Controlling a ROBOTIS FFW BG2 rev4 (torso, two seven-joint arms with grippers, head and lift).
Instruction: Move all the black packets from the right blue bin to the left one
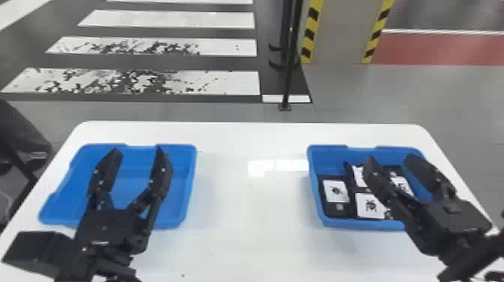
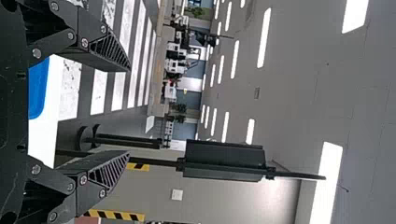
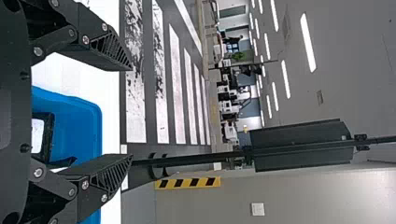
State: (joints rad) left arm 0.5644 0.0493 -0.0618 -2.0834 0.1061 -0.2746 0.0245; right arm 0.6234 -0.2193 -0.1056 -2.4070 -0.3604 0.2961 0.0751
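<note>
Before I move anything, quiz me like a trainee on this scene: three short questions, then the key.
1. True or false: the fingers of the left gripper stand apart.
2. Fill in: the left blue bin and the right blue bin rest on a ____ table.
3. Where do black packets show? A) left bin; B) right bin; C) both bins.
Key: 1 true; 2 white; 3 B.

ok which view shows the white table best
The head view: it takes in most of the white table, both rounded far corners included. The left wrist view shows a strip near the left blue bin, the right wrist view patches around the right blue bin.
</note>
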